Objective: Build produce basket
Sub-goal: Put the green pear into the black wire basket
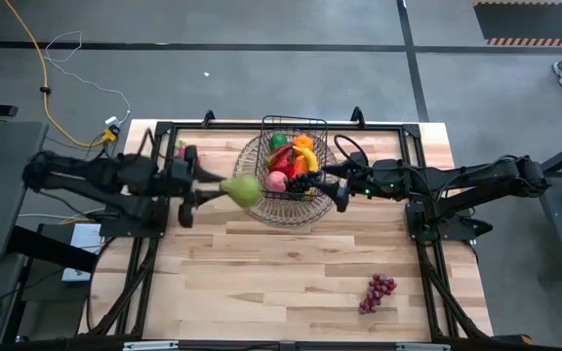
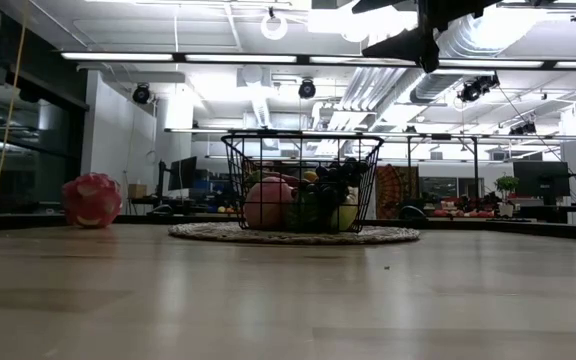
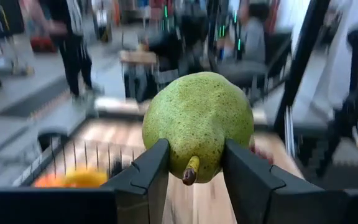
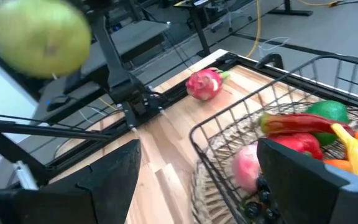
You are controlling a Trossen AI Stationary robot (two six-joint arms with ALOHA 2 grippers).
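Note:
The dark wire basket [image 1: 295,125] stands on a round woven tray [image 2: 293,235] at the table's far middle. It holds a red pepper [image 4: 297,124], a green fruit [image 4: 328,111], a banana [image 4: 353,149], a pink fruit [image 4: 247,168] and dark grapes [image 1: 303,181]. My left gripper [image 1: 203,187] is shut on a green pear [image 1: 242,190], just left of the basket. My right gripper [image 4: 210,186] is open, hovering over the basket's right side. A pink dragon fruit [image 2: 91,200] lies on the table at the far left. A purple grape bunch [image 1: 377,292] lies near the right front. My left gripper pinches the green pear between its two fingers [image 3: 151,174], one on each flank of its stem end [image 3: 190,171]. The fingers come level from the table's left. The pear is lifted clear of the table, its broad end pointing toward the basket.
A black frame [image 1: 413,146] runs along the table's far edge and sides, with both arm bases on it. Bare wood spreads across the near half of the table [image 1: 261,283]. People and furniture show in the room beyond the table.

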